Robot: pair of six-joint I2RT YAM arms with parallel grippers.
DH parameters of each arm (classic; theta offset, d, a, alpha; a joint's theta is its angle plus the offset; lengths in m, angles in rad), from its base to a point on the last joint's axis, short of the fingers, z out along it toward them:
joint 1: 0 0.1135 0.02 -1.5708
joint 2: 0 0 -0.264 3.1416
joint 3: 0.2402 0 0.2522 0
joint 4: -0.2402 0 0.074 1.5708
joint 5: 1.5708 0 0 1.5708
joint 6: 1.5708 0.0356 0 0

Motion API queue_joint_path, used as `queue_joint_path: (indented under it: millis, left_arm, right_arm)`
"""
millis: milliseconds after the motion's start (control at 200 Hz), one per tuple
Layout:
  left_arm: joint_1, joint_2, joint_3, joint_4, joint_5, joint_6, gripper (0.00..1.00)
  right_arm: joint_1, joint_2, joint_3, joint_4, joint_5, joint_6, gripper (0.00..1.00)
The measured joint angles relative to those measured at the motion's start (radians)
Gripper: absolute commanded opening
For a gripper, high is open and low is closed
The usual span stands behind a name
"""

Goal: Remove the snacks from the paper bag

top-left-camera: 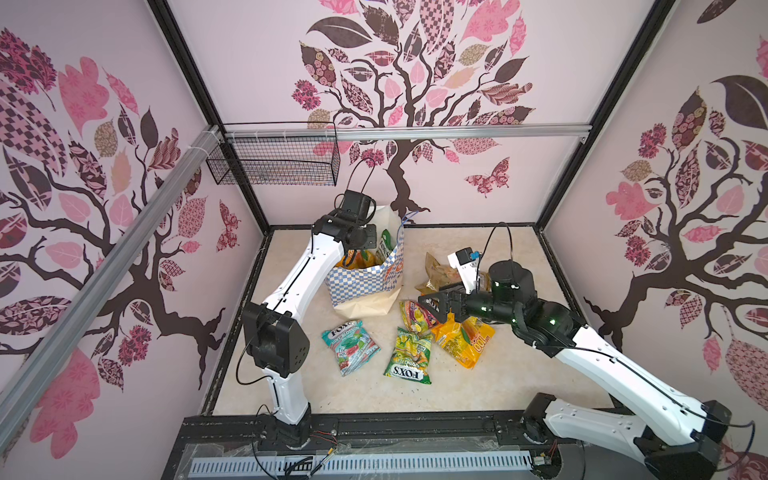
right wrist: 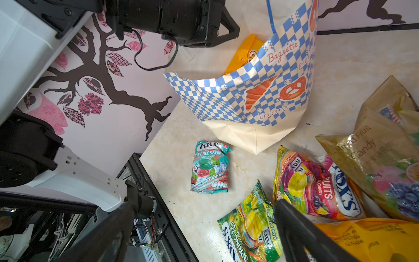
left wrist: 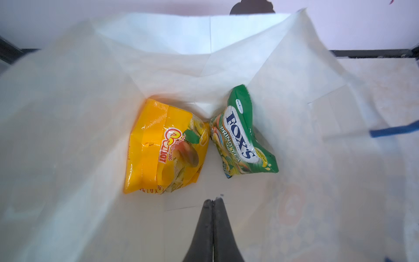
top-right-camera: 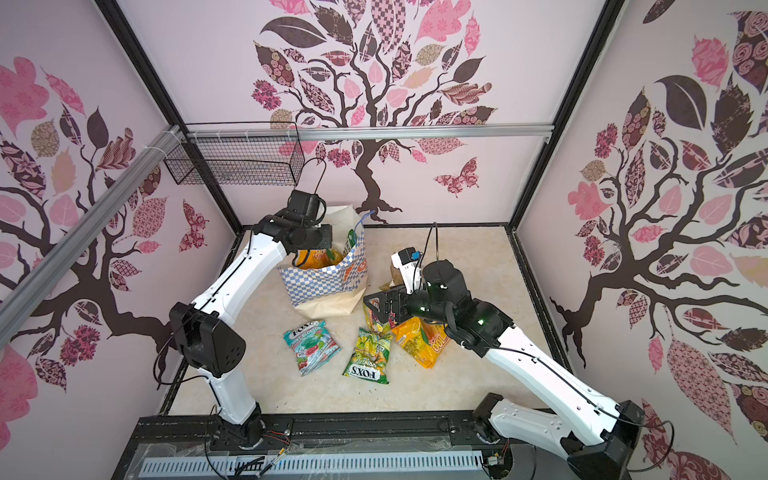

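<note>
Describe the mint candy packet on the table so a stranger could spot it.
Find the open blue-checked paper bag. In front of its cream base, on the side of the left arm, the mint packet lies alone. It alone is teal, marked Mint Blossom; the nearest packet is green.

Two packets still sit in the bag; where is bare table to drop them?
Bare: the front strip between the teal packet and the table edge; the far right corner behind the gold-brown bag. Crowded: right of the paper bag, under the right gripper.
</note>
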Motion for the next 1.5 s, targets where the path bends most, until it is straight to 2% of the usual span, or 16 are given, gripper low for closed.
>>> queue_joint_path:
  millis: [100, 155, 205, 625, 915, 1190, 1351, 1501]
  left_arm:
    - [0.001, 0.015, -0.001, -0.002, 0.012, 0.002, 0.76]
    - [0.002, 0.037, -0.001, -0.003, 0.026, 0.006, 0.91]
    - [0.003, 0.061, -0.001, -0.005, 0.037, 0.011, 0.98]
    - [0.036, 0.315, -0.001, -0.091, 0.020, 0.085, 0.98]
    - [0.040, 0.398, -0.009, -0.004, 0.019, 0.085, 0.98]
    - [0.039, 0.392, -0.112, 0.146, 0.009, 0.072, 0.97]
    - [0.039, 0.383, -0.163, 0.215, -0.009, 0.058, 0.84]
    - [0.042, 0.383, -0.179, 0.249, -0.028, 0.045, 0.57]
  right_arm:
    - [0.000, 0.000, 0.000, 0.005, -0.001, 0.006, 1.00]
    - [0.000, 0.000, -0.001, 0.006, -0.002, 0.008, 1.00]
    - [0.000, 0.000, -0.002, 0.006, -0.002, 0.010, 1.00]
    - [0.000, 0.001, -0.002, 0.007, -0.008, 0.010, 1.00]
    - [0.000, 0.008, -0.002, 0.007, -0.008, 0.010, 1.00]
    - [0.000, 0.008, -0.002, 0.007, -0.008, 0.010, 1.00]
    - [0.000, 0.008, -0.002, 0.007, -0.008, 0.011, 1.00]
    - [0.000, 0.008, -0.002, 0.007, -0.008, 0.013, 1.00]
